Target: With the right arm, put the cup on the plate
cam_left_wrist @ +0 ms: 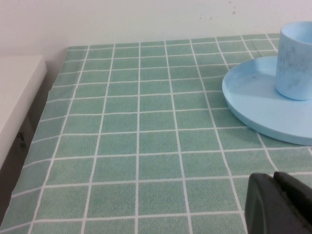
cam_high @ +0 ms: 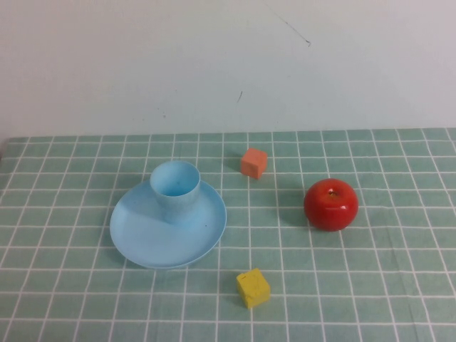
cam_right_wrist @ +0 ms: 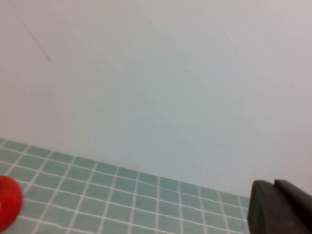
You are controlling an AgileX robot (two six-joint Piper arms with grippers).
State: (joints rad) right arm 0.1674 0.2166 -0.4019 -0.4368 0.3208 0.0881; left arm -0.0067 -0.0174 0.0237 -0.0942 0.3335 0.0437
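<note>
The cup (cam_high: 175, 187) stands upright on the plate (cam_high: 153, 239), toward its 12 o'clock rim, so placement looks complete. The left claw (cam_left_wrist: 280, 204) sits nearer; the cup lies at its 1 o'clock. The right claw (cam_right_wrist: 280, 207) faces the wall, the apple (cam_right_wrist: 7, 202) at its 9 o'clock. Both claws are shut. Only the high view shows the 2 cubes on the desk (cam_high: 370, 285).

A red apple (cam_high: 331, 204) sits at three o'clock, an orange cube (cam_high: 254, 162) at twelve, a yellow cube (cam_high: 253, 288) at six, all on the green checked cloth (cam_high: 370, 285).
</note>
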